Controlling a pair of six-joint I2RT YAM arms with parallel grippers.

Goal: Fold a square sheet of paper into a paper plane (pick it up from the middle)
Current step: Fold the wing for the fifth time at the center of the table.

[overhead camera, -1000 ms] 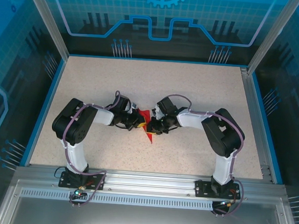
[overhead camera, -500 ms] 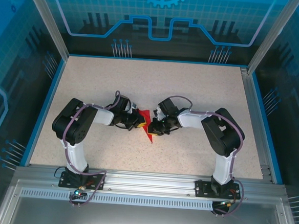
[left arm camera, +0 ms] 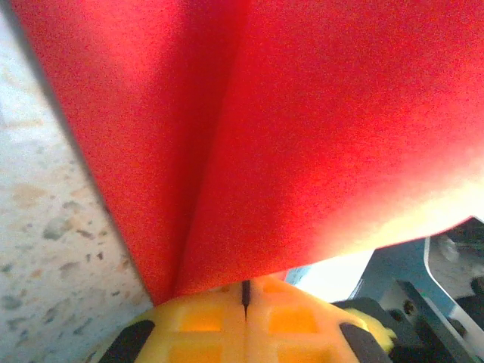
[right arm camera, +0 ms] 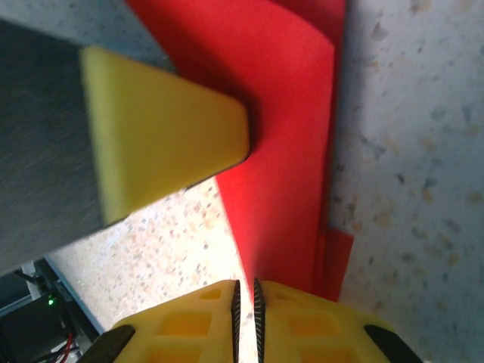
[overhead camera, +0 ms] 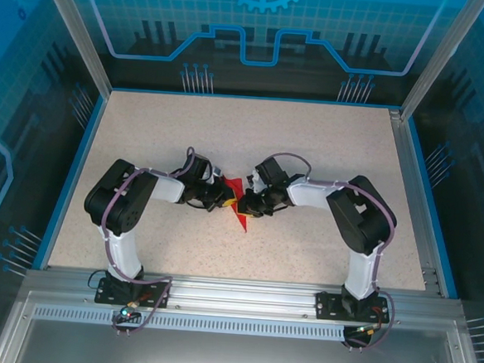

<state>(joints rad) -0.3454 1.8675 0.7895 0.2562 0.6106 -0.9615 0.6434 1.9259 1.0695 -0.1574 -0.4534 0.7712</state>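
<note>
Black at the bulky rounded joints of left arm [overhead camera: 122, 202] and right arm [overhead camera: 360, 219], white along the smooth links rising from the bases [overhead camera: 126, 288]. Bolted on flat black plates there. Trailed by a thin purplish cable from base to far end, looped loose beside the plates, with small connectors just below. Tipped, farthest from the bases, with left gripper [left arm camera: 244, 287] and right gripper [right arm camera: 245, 284]: yellow fingers [right arm camera: 302, 310] moulded with square recesses, black at the outer corners.

The paper plane [left arm camera: 318, 121] is plain bright red, the end effector pads [right arm camera: 189, 325] yellow, the table [overhead camera: 311, 145] speckled beige.
</note>
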